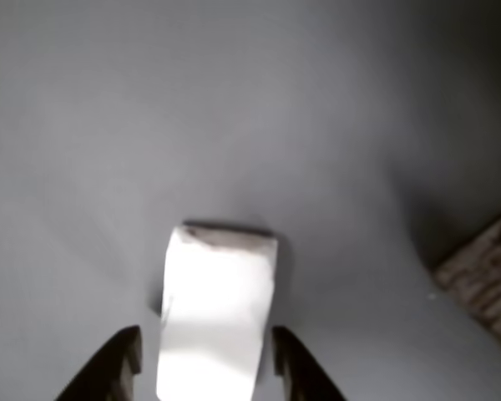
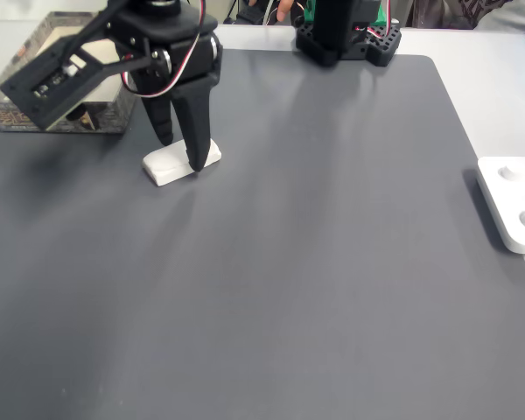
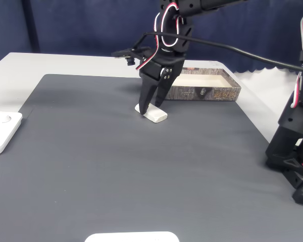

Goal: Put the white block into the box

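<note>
White block (image 2: 181,162), one, lay on the dark worktop (image 2: 315,262); one tool (image 2: 180,150) straddled it, fingers apart; one box (image 2: 44,109) at ten o'clock.

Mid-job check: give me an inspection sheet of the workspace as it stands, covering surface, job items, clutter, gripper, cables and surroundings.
Surface: dark grey mat on a pale table; no spills seen.
Job's things: white block lies flat on the mat; box sits at the mat's edge close by, its visible inside bare.
Clutter: white device with round recesses at a mat edge; another white item at the near edge in a fixed view.
Gripper: gripper down over the block, jaws open, one on each side, not yet closed on it.
Cables: red, white and black wires along the arm; black cable runs above the box.
Surroundings: blue curtain; second black arm at the table side.
</note>
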Robot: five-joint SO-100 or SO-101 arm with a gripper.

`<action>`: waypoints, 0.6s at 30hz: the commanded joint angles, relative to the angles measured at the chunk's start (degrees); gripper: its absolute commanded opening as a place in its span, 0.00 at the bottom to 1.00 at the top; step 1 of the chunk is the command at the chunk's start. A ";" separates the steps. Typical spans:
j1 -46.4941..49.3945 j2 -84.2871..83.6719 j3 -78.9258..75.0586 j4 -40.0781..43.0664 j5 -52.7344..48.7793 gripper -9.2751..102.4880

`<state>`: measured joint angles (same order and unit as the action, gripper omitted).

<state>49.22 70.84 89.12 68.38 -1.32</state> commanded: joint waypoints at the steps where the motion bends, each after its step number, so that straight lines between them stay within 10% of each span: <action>1: -0.35 0.18 -3.87 0.53 0.35 0.27; 18: -0.88 -0.44 -3.52 1.05 0.09 0.25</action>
<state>49.04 70.14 89.03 68.91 -1.32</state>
